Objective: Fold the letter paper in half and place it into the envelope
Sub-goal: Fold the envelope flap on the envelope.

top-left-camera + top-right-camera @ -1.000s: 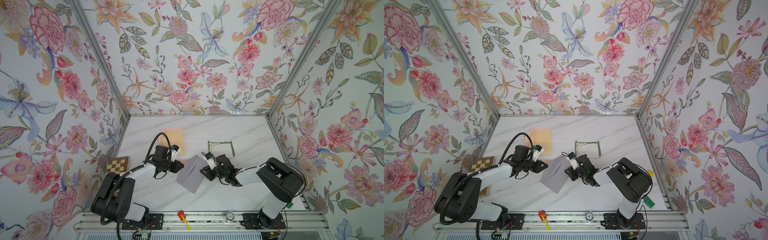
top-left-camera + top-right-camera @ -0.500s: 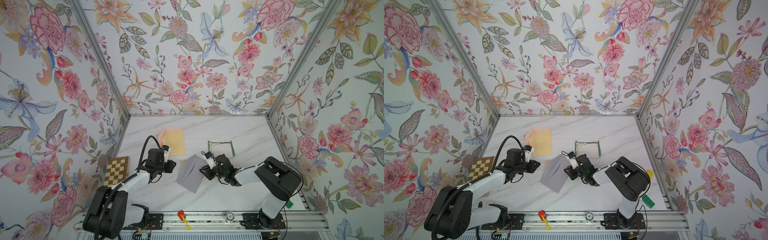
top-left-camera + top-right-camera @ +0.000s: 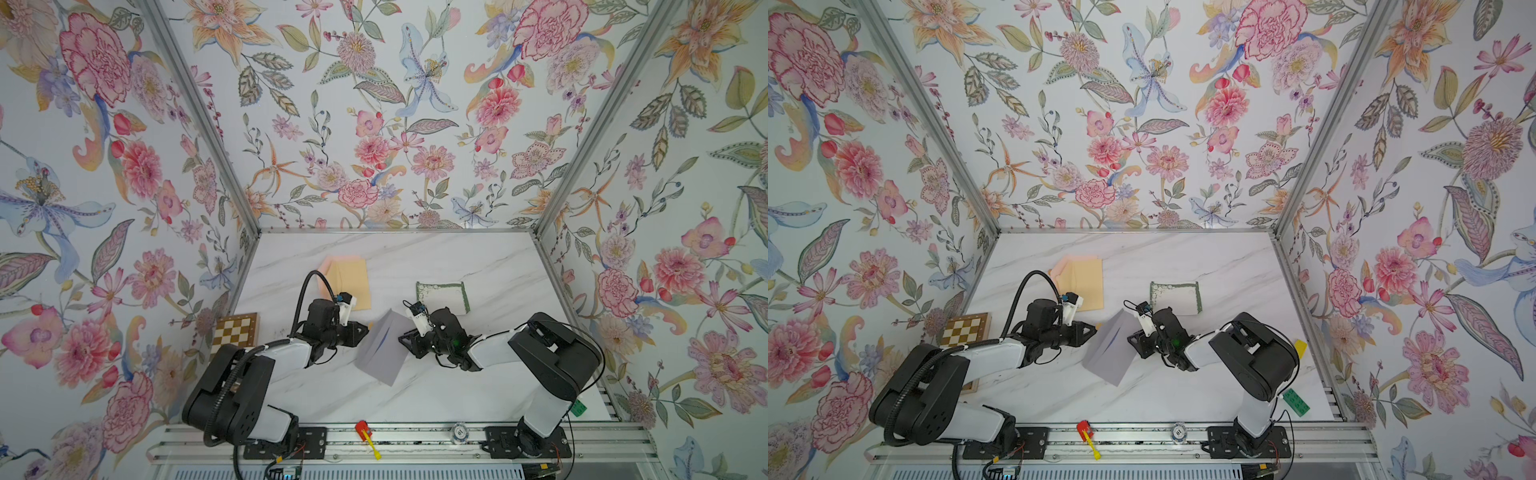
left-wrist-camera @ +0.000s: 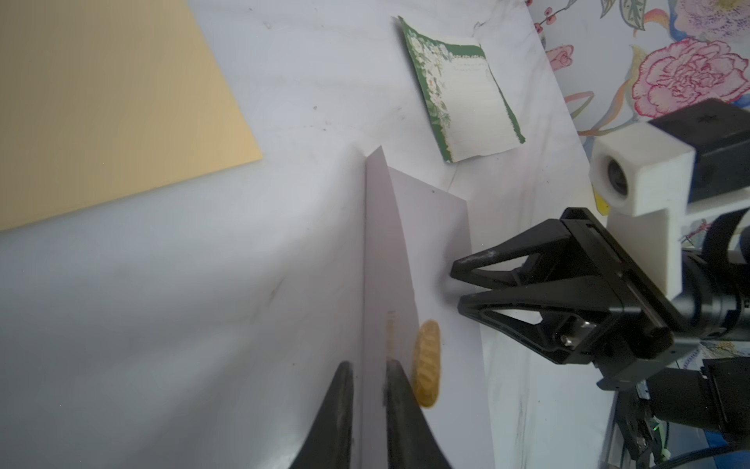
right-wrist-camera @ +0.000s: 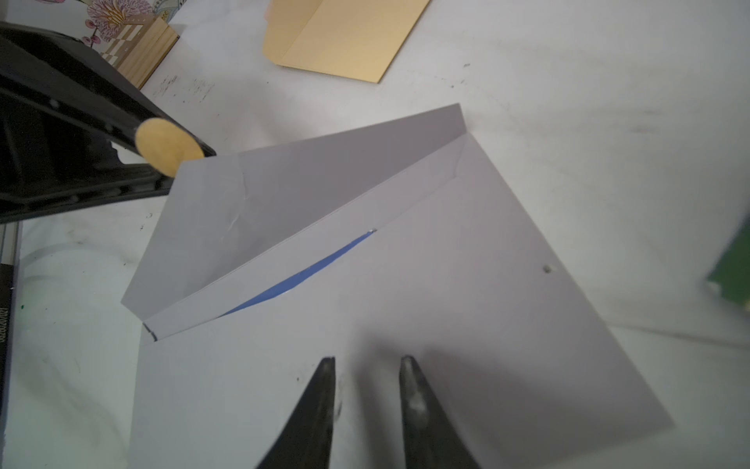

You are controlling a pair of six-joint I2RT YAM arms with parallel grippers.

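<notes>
Left gripper (image 4: 368, 365) first: its jaws are drawn nearly together on either side of the raised flap (image 4: 379, 243), though I cannot tell whether they truly bite the paper. That flap belongs to the grey envelope (image 3: 384, 353), lying askew mid-table between the two arms, its mouth showing a sliver of blue lining (image 5: 308, 270). Right gripper (image 5: 368, 359) sits low over the envelope's body, jaws apart, nothing between them. And the letter paper (image 3: 442, 296)? It lies flat on the marble table (image 3: 415, 257) just beyond the right gripper, near the envelope but not touching it. Its green border is missing along one edge, so I judge it already folded. This looks like the mouth-opening step. To do it well, pinch the flap near its free edge and draw it away from the pocket while the right fingers pin the body against sliding; only then fetch the sheet, fold leading. Further out lie a tan envelope (image 3: 351, 284) and a chessboard (image 3: 235, 330). Only the left wrist view shows the flap standing between the fingers; the top views hide that under the gripper. The right wrist view gives the open mouth best, yet catches only a green corner of the letter, which both top views show almost whole.
</notes>
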